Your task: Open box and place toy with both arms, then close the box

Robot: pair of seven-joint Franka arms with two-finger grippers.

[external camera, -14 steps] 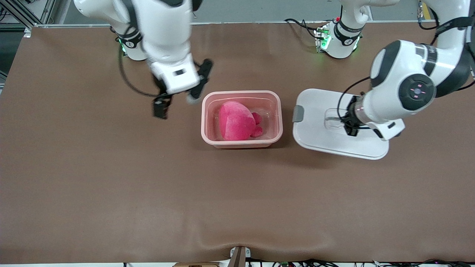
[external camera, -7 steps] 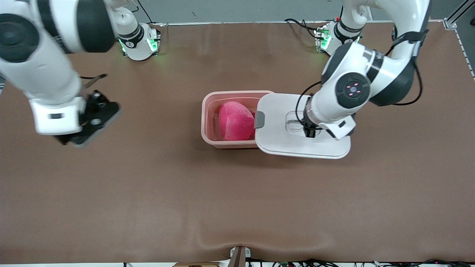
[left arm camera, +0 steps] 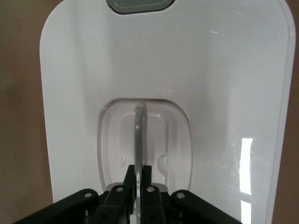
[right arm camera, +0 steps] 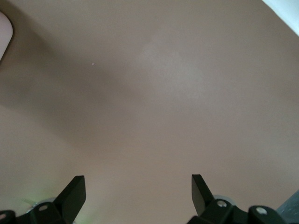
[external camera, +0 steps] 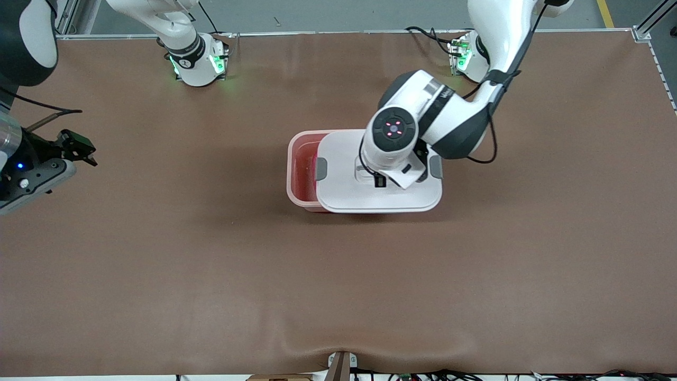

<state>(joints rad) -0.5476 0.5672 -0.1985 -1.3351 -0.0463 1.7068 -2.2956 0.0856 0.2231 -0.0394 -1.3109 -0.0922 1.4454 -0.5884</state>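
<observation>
robot lab | 2 bench-mounted arms (external camera: 449, 114) (cables, alu framing) | brown table (external camera: 338, 275)

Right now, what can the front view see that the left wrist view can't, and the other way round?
Only the front view shows the pink box partly uncovered, with the lid hanging over most of it, shifted toward the left arm's end. It also shows the right gripper open, waiting at the right arm's end of the table.

Only the left wrist view shows the left gripper shut on the thin handle in the lid's hollow.

Both show the white lid, a grey clip and the brown table.
</observation>
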